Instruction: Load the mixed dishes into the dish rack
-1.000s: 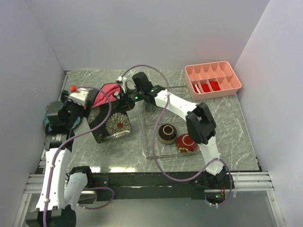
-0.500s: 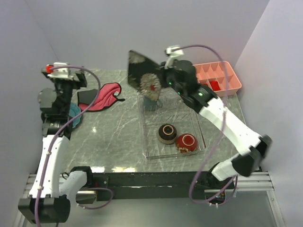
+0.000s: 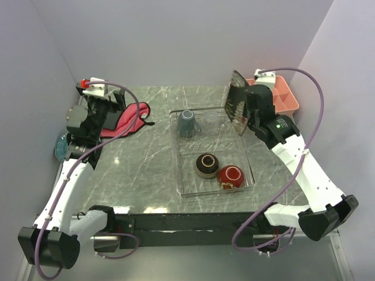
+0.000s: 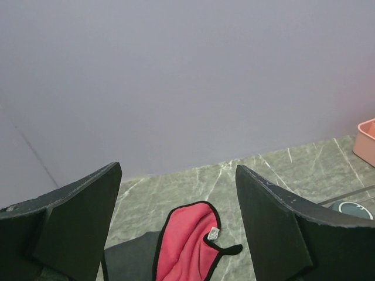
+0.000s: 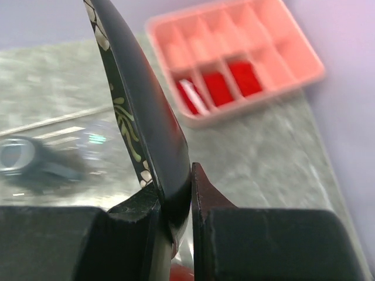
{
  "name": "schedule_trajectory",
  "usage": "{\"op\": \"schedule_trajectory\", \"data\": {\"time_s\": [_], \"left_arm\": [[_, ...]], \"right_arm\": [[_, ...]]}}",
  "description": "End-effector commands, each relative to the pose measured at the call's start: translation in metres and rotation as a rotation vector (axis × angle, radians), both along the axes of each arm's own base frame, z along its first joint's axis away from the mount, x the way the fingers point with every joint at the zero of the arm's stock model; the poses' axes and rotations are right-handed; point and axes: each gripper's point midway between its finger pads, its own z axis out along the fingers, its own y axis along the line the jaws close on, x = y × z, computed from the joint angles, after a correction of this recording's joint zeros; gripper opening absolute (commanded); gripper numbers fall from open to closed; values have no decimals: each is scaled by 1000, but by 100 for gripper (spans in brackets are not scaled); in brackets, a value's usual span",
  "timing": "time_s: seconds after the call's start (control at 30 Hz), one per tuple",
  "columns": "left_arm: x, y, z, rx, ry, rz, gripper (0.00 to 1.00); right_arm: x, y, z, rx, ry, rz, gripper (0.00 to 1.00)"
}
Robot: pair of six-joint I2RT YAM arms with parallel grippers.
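Observation:
My right gripper [image 3: 246, 115] is shut on the right edge of the square dark plate with white flowers [image 3: 236, 102]. It holds the plate upright above the far right corner of the dish rack [image 3: 183, 175]. In the right wrist view the plate [image 5: 136, 88] stands edge-on between my closed fingers [image 5: 206, 193]. The rack holds the grey-blue mug [image 3: 187, 122], the dark cream-lined bowl [image 3: 206, 164] and the red bowl [image 3: 230, 175]. The round blue plate [image 3: 60, 147] peeks out at the far left. My left gripper [image 3: 109, 104] is open and empty above the red-pink cloth [image 3: 128, 119]. I cannot make out the black plate.
The pink compartment tray [image 3: 283, 98] stands at the back right, just behind the held plate, and shows in the right wrist view [image 5: 234, 52]. The cloth [image 4: 190, 246] lies below my left fingers [image 4: 82, 216], with a dark grey patch [image 4: 126, 260] beside it. Walls enclose three sides.
My right arm has carried the flowered plate from the left of the table to the rack's far right corner, turning it edge-on. My left arm has risen and come in over the cloth.

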Motion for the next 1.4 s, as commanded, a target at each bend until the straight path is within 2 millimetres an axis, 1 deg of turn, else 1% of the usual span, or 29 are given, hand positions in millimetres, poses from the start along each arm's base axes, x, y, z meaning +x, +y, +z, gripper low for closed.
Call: {"op": "schedule_trajectory", "data": {"time_s": [0.0,0.07,0.1,0.27,0.33,0.37,0.5,0.53,0.6,0.63,0.7,0.9,1.0,1.03,1.07,1.13,1.17,1.23,1.27,1.33,1.37], "left_arm": [[-2,-1,11,-9,-39,7,85],[-2,-2,6,-2,-29,1,85],[-1,-3,5,-2,-24,-1,85],[0,-3,-4,8,3,2,85],[-1,-2,-5,14,7,8,85],[-2,-1,-7,17,11,13,85],[-7,3,-14,22,29,28,86],[-9,4,-13,19,28,35,86],[-11,4,-19,21,40,35,86],[-13,5,-21,19,42,34,86],[-14,5,-24,19,50,34,86],[-20,5,-33,24,63,31,86],[-23,5,-39,16,78,28,86],[-24,5,-39,13,79,26,86],[-25,4,-41,15,86,23,86],[-26,6,-44,17,89,28,86],[-27,5,-45,19,90,26,86],[-28,5,-48,20,95,26,86],[-29,5,-47,21,90,25,86],[-31,5,-47,17,92,23,86],[-31,5,-49,16,99,23,86]], "right_arm": [[-16,-18,31,122,-127,-66,0],[-19,-18,21,135,-109,-60,0],[-19,-18,11,138,-93,-65,0],[-13,-16,-14,158,-29,-73,0],[-11,-12,-25,177,3,-67,0],[-10,-12,-34,175,26,-68,0],[-10,-5,-56,194,85,-62,0],[-10,-6,-60,190,95,-72,0],[-10,-10,-70,188,109,-108,0],[-10,-17,-72,178,101,-151,0],[-11,-21,-76,191,90,-194,0],[-13,-27,-89,197,76,-258,0],[-12,-24,-91,208,58,-255,0],[-8,-21,-87,215,31,-247,0],[-9,-15,-91,200,29,-228,0],[-5,-10,-88,186,-11,-212,0],[-8,-2,-95,155,-1,-179,0],[-7,4,-101,124,-26,-160,0],[-9,10,-103,90,-25,-129,0],[-11,14,-108,71,-34,-112,0],[-14,15,-118,52,-13,-100,0]]}}
